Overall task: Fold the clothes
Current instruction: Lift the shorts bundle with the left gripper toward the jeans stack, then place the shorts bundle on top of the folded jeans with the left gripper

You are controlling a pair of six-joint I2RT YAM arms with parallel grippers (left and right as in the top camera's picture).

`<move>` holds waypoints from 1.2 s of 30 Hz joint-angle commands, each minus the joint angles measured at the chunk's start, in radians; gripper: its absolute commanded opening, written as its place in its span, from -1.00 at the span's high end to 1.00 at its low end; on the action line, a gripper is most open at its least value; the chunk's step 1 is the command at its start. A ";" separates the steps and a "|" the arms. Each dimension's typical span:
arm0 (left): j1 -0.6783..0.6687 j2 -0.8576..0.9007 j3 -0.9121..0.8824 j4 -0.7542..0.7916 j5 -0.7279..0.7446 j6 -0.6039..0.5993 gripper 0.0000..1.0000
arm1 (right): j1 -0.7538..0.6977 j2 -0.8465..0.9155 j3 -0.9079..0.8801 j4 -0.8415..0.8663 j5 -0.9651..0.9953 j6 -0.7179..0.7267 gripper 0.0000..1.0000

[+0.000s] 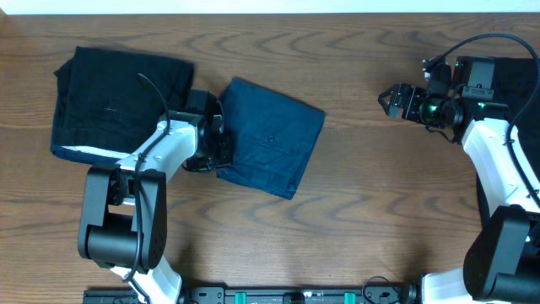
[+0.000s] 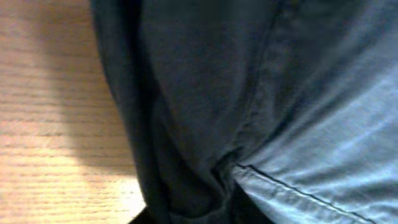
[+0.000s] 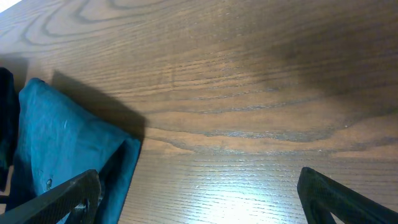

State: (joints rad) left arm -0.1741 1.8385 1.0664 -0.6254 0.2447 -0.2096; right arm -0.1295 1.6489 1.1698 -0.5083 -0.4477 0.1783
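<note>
A folded navy-blue cloth (image 1: 274, 135) lies at the table's middle, turned at an angle. My left gripper (image 1: 221, 143) sits at its left edge. In the left wrist view the navy cloth (image 2: 280, 93) fills the middle and right of the frame and bunches into a pinched fold at the bottom centre, so the jaws look shut on it, with the fingers almost hidden. A black cloth (image 1: 110, 101) with a white lower edge lies folded at the far left. My right gripper (image 1: 388, 100) hovers open at the right, well away from the navy cloth (image 3: 62, 137), its fingers (image 3: 342, 199) spread over bare wood.
Another dark cloth (image 1: 515, 76) lies at the far right edge, partly under the right arm. The wooden table (image 1: 380, 194) shows bare between the navy cloth and the right arm. Both arm bases stand at the front edge.
</note>
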 commanded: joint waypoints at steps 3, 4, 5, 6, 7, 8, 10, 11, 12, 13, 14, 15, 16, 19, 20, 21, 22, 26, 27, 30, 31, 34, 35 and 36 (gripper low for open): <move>-0.002 0.031 -0.017 -0.004 -0.009 0.010 0.88 | -0.004 0.006 0.005 -0.001 0.003 0.000 -0.99; -0.002 0.030 -0.007 -0.003 -0.009 0.010 0.88 | -0.004 0.006 0.005 -0.001 0.003 0.000 -0.98; -0.002 0.028 0.004 -0.001 -0.009 0.010 0.88 | -0.004 0.006 0.005 -0.001 0.003 0.000 -0.99; -0.002 0.026 0.018 -0.001 -0.009 0.010 0.88 | -0.004 0.006 0.005 -0.001 0.003 0.000 -0.99; -0.002 0.022 0.032 -0.001 -0.009 0.010 0.88 | -0.004 0.006 0.005 -0.001 0.003 0.000 -0.99; -0.002 0.014 0.048 -0.001 -0.010 0.010 0.88 | -0.004 0.006 0.005 -0.001 0.003 0.000 -0.99; -0.002 -0.003 0.077 -0.001 -0.022 0.014 0.88 | -0.004 0.006 0.005 -0.001 0.003 0.000 -0.98; -0.002 -0.012 0.090 -0.001 -0.032 0.014 0.88 | -0.004 0.006 0.005 -0.001 0.003 0.000 -0.98; -0.002 -0.023 0.103 -0.001 -0.042 0.014 0.88 | -0.004 0.006 0.005 -0.001 0.003 0.000 -0.98; -0.002 -0.036 0.118 -0.001 -0.055 0.014 0.89 | -0.004 0.006 0.005 -0.001 0.003 0.000 -0.98; -0.002 -0.047 0.129 -0.001 -0.059 0.021 0.88 | -0.004 0.006 0.005 -0.001 0.003 0.000 -0.98; -0.002 -0.060 0.139 -0.001 -0.059 0.032 0.88 | -0.004 0.006 0.005 -0.001 0.003 0.000 -0.99; -0.002 -0.075 0.150 0.000 -0.059 0.040 0.88 | -0.004 0.006 0.005 -0.001 0.003 0.000 -0.99; -0.002 -0.109 0.170 0.007 -0.082 0.042 0.88 | -0.004 0.006 0.005 -0.001 0.003 0.000 -0.99; -0.001 -0.119 0.174 0.011 -0.088 0.045 0.88 | -0.004 0.006 0.005 -0.001 0.003 0.000 -0.99; -0.001 -0.128 0.177 0.017 -0.097 0.045 0.88 | -0.004 0.006 0.005 -0.001 0.003 0.000 -0.99; -0.001 -0.139 0.177 0.023 -0.105 0.045 0.88 | -0.004 0.006 0.005 -0.001 0.003 0.000 -0.98; -0.001 -0.187 0.178 0.043 -0.177 0.044 0.88 | -0.004 0.006 0.005 -0.001 0.003 0.000 -0.98; -0.001 -0.200 0.179 0.048 -0.197 0.044 0.88 | -0.004 0.006 0.005 -0.001 0.003 0.000 -0.98; 0.000 -0.243 0.186 0.064 -0.216 0.039 0.88 | -0.004 0.006 0.005 -0.001 0.003 0.000 -0.99; 0.001 -0.256 0.189 0.067 -0.217 0.034 0.88 | -0.004 0.006 0.005 -0.001 0.003 0.000 -0.98; 0.006 -0.290 0.201 0.070 -0.246 0.004 0.88 | -0.004 0.006 0.005 -0.001 0.003 0.000 -0.98; 0.009 -0.302 0.205 0.073 -0.247 0.004 0.88 | -0.004 0.006 0.005 -0.001 0.003 0.000 -0.99; 0.013 -0.310 0.209 0.076 -0.247 0.004 0.88 | -0.004 0.006 0.005 -0.001 0.003 0.000 -0.98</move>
State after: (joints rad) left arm -0.1730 1.5780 1.2213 -0.5694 0.0433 -0.1871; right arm -0.1295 1.6489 1.1698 -0.5083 -0.4477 0.1783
